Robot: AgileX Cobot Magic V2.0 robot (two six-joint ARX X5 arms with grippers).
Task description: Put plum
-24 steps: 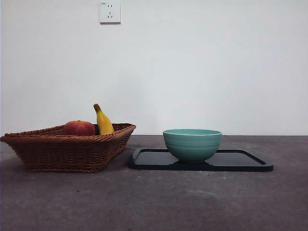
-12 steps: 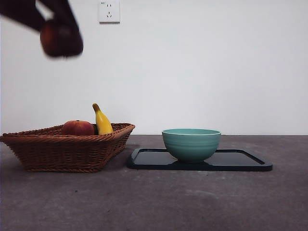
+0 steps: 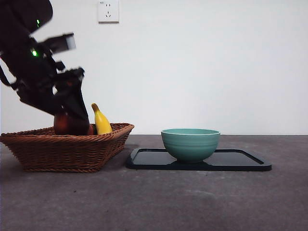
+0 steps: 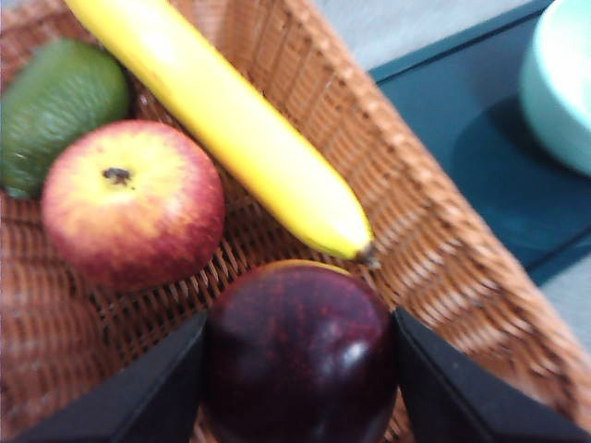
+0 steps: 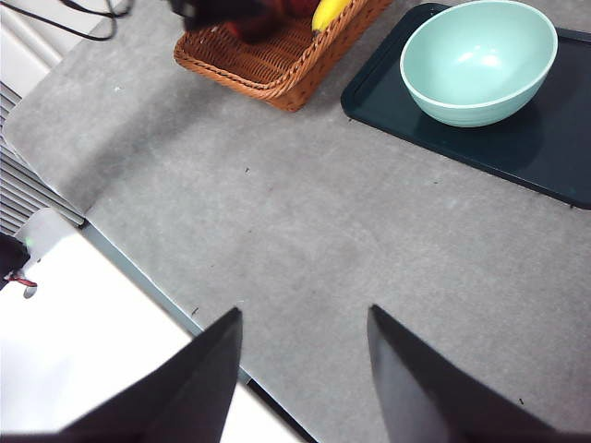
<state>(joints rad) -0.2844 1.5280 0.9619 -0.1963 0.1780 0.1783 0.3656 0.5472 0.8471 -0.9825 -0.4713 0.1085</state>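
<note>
Plum [image 4: 300, 355] clamped in left gripper [image 4: 300, 369] over basket [image 4: 434, 268]: lower onto bare weave beneath, clear of apple [image 4: 129, 203] and banana [image 4: 231, 129] ahead, then release.

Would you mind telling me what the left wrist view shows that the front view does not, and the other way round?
Only the left wrist view shows a green fruit and the whole red-yellow apple in the basket, with the left gripper shut on the plum. Only the front view shows the wall socket and the whole tray. Both show the plum, banana, basket and teal bowl.
</note>
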